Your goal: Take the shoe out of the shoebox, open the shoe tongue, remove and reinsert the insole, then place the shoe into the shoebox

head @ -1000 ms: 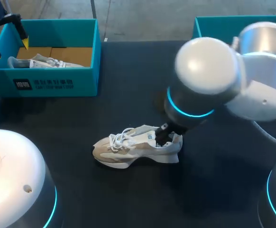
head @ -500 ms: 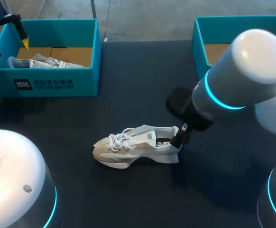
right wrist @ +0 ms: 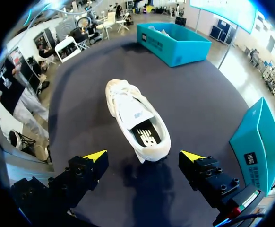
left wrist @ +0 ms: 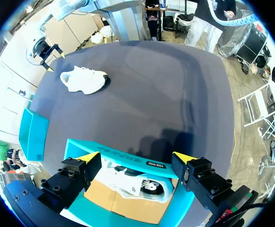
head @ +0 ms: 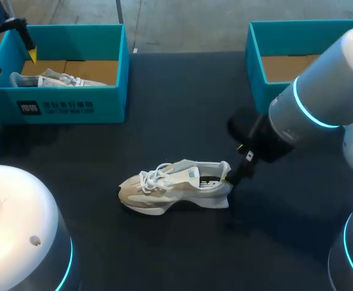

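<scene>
A white and beige shoe (head: 175,185) lies on its sole mid-table, toe to the left. In the right wrist view the shoe (right wrist: 136,118) shows its white tongue and a dark insole (right wrist: 145,137) inside. My right gripper (head: 231,176) is open just behind the heel, and in its own view the right gripper (right wrist: 143,156) has nothing between its fingers. My left gripper (head: 10,60) hangs open over the left shoebox (head: 64,106), which holds a second shoe (head: 49,79). The left wrist view shows the left gripper (left wrist: 136,157) above that shoebox (left wrist: 128,158) and second shoe (left wrist: 137,184).
Another teal box (head: 267,36) stands at the back right, its cardboard floor showing, and it also appears beside my right gripper as the teal box (right wrist: 255,142). Bare black table surrounds the shoe in front and to both sides.
My right arm has swung to the right and its gripper has drawn back from the shoe's opening to just behind the heel. The shoe and the left arm stay put.
</scene>
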Controlling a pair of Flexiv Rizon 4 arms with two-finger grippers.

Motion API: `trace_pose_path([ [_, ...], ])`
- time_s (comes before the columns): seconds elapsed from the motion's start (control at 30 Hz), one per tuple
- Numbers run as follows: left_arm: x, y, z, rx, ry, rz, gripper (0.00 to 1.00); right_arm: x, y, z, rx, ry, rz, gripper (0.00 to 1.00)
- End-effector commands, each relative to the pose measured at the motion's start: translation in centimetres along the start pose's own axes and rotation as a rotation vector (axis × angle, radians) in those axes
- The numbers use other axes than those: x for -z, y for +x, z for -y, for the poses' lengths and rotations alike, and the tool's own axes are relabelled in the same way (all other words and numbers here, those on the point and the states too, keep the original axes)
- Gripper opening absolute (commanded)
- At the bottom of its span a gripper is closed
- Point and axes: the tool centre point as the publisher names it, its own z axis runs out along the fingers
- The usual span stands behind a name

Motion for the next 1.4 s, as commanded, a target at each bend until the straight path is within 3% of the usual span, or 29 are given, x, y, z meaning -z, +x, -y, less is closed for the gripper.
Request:
trace_pose_path([
  [0.03, -0.1, 0.1, 0.1, -0.001, -0.003, 0.000, 1.00, -0.1, 0.1, 0.4, 0.001, -0.032, -0.001, 1.00],
  [0.17, -0.1, 0.1, 0.1, -0.001, -0.003, 0.000, 1.00, -0.1, 0.1, 0.4, 0.001, -0.032, -0.001, 1.00],
  [0.4, -0.1, 0.1, 0.1, -0.001, -0.003, 0.000, 1.00, 0.2, -1.0, 1.3, 0.147, -0.162, -0.069, 1.00],
  [0.77, -0.1, 0.1, 0.1, -0.001, -0.003, 0.000, 1.00, -0.4, -2.0, 3.2, 0.238, -0.287, -0.107, 1.00],
  [1.4, -0.1, 0.1, 0.1, -0.001, -0.003, 0.000, 1.00, -1.2, -3.7, 6.4, 0.336, -0.394, -0.212, 1.00],
])
